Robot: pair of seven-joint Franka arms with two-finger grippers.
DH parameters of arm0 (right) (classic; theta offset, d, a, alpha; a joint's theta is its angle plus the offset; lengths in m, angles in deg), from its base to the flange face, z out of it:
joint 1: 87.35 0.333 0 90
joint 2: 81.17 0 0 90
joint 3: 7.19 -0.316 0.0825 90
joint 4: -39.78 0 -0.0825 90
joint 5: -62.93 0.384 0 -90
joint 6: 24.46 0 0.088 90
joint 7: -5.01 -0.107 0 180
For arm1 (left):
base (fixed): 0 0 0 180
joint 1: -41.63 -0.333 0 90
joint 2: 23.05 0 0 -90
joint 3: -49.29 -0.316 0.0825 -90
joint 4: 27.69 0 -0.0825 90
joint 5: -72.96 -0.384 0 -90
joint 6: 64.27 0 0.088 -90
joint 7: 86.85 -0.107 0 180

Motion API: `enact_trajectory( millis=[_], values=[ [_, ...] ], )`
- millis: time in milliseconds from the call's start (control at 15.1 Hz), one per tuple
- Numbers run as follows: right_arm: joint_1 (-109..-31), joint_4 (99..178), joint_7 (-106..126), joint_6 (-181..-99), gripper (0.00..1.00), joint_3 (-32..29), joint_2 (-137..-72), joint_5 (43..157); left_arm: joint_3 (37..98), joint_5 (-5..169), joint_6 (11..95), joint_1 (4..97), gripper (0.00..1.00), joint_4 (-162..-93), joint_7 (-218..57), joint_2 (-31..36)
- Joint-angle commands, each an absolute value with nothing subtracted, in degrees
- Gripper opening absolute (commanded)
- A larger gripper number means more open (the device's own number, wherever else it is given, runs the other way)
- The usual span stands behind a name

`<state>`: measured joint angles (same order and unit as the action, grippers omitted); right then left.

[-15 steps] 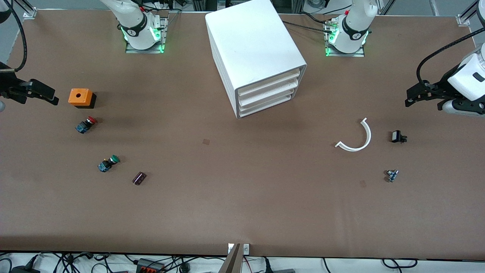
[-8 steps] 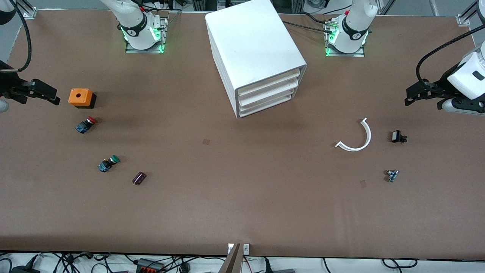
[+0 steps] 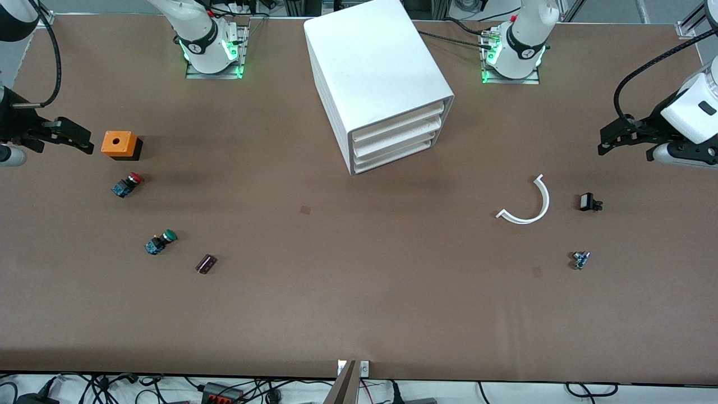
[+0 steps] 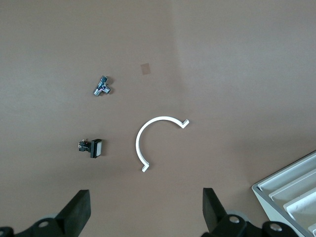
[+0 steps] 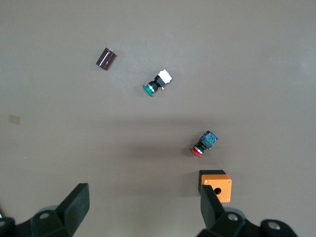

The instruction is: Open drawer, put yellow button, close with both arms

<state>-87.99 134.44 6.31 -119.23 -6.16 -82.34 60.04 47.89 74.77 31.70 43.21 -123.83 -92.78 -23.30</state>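
The white cabinet stands at the middle of the table near the bases, its front turned toward the left arm's end. Its top drawer is shut; a corner of the drawer fronts shows in the left wrist view. No yellow button is in view. My left gripper is open and empty in the air at the left arm's end, also seen in the left wrist view. My right gripper is open and empty beside the orange box, also seen in the right wrist view.
A red-capped switch, a green-capped switch and a dark cylinder lie near the right arm's end. A white curved strip, a black white-faced switch and a small metal part lie near the left arm's end.
Both grippers have barely moved. Nothing on the table has moved.
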Motion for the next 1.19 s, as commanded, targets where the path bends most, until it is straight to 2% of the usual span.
enact_trajectory(
  millis=[0, 1125],
  values=[
    [-88.0, 138.5, 6.0, -120.7, 1.0, -6.2, -78.8, 59.7, 47.4, 75.6, 30.7, 43.6, 1.0, -123.2, -93.2, -23.8],
    [-87.9, 137.9, 6.1, -121.6, 1.0, -6.4, -80.1, 59.8, 47.5, 75.7, 30.7, 43.5, 1.0, -123.2, -93.1, -23.8]
  ],
)
